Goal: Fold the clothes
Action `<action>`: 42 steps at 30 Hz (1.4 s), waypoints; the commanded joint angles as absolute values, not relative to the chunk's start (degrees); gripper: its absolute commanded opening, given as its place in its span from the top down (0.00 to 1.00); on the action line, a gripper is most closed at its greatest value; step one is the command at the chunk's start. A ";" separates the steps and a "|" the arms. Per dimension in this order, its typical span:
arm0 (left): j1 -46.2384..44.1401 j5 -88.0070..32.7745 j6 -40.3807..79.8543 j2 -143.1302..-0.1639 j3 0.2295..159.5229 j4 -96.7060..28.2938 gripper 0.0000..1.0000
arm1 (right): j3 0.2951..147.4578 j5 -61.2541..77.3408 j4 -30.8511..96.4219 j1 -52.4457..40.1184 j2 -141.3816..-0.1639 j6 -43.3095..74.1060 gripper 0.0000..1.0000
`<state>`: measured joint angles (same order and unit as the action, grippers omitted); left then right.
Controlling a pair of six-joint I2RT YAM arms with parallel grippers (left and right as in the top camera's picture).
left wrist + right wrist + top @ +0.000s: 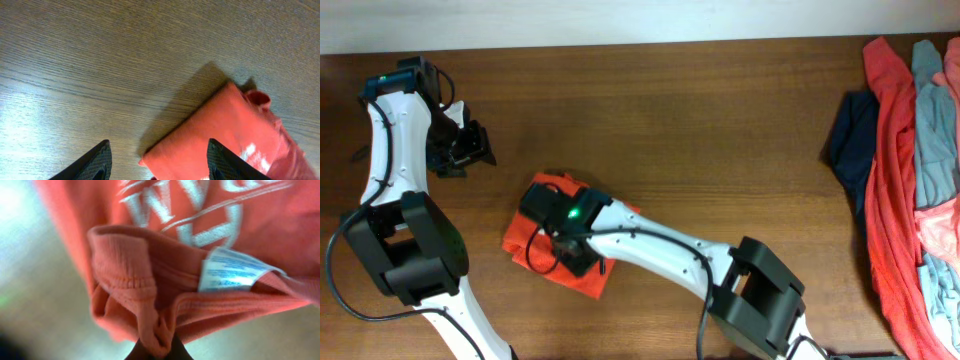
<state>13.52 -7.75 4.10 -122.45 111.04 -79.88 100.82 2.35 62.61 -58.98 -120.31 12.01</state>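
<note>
Orange-red T-shirt (517,236), collar (125,275) inside the closed right gripper (157,354); left gripper (157,144) half-open, empty.

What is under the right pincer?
The folded orange-red T-shirt lies under the right pincer, which is shut on its collar beside a white label. The arm hides the shirt's middle.

Right arm (660,250) hides perhaps half the T-shirt (516,232); the clothes pile (895,150) runs off-frame.

The T-shirt (517,236) is showing orange-red with white lettering (231,225), while the pile (892,150) at three o'clock is showing red, grey-blue, navy and pink.
</note>
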 commanded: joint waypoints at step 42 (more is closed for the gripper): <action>13.13 -8.62 3.36 -121.51 111.35 -83.55 0.38 | 97.30 10.09 61.89 -64.23 -121.10 4.93 0.96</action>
